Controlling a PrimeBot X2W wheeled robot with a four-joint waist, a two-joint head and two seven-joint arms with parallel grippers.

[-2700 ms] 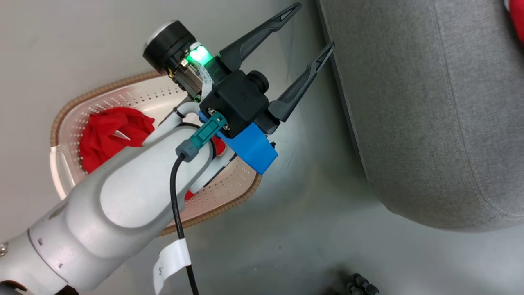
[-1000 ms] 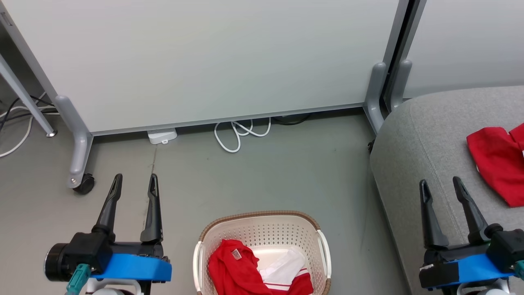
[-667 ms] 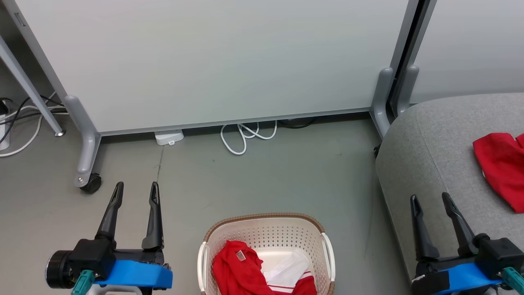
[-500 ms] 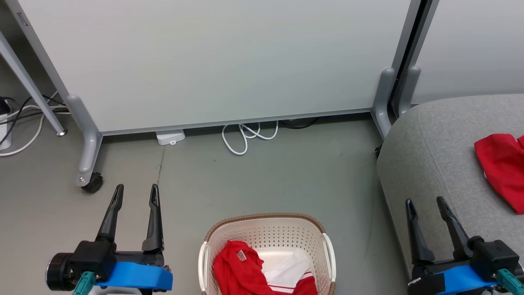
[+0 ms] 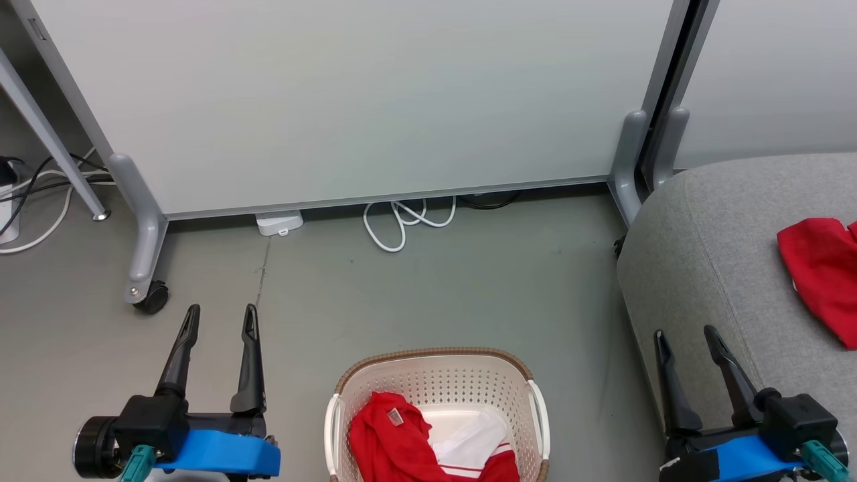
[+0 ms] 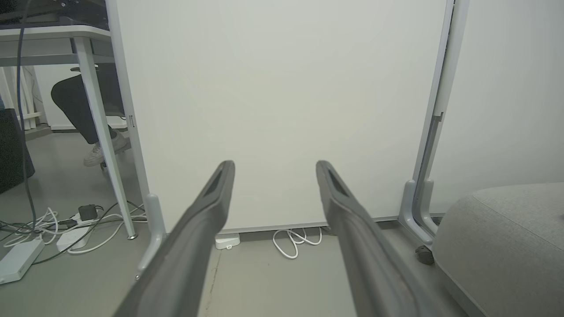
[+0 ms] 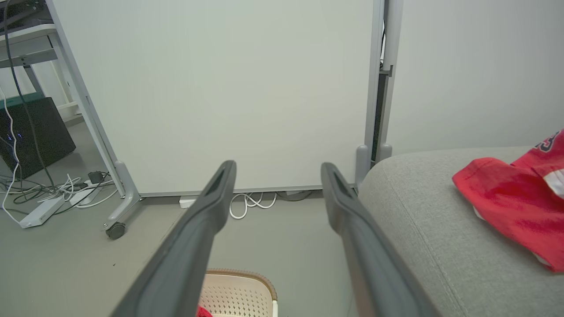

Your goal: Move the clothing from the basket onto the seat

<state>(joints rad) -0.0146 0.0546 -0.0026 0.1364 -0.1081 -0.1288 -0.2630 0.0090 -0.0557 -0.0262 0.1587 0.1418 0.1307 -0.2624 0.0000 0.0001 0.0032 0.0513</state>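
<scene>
The cream basket (image 5: pixel 435 378) with a brown rim stands on the floor at the bottom centre of the head view, and its rim (image 7: pixel 240 275) shows in the right wrist view. Inside lies red clothing (image 5: pixel 385 442) with a white panel and a small neck tag. Another red garment (image 5: pixel 820 274) rests on the grey seat (image 5: pixel 723 254) at the right, also seen as red garment (image 7: pixel 515 202) on the seat (image 7: pixel 423 211). My left gripper (image 5: pixel 221 320) stands open to the left of the basket, holding nothing. My right gripper (image 5: pixel 686 340) is open at the seat's near edge.
A white partition panel (image 5: pixel 348 100) on grey wheeled feet (image 5: pixel 144 281) closes off the back. White cables (image 5: pixel 402 224) and a small white box (image 5: pixel 278 222) lie at its base. A table leg (image 6: pixel 103 145), power strips and a person's foot (image 6: pixel 99 154) are at the far left.
The head camera has swung up from a close look at the left arm over the basket to a wide view. Both grippers have risen and stay open.
</scene>
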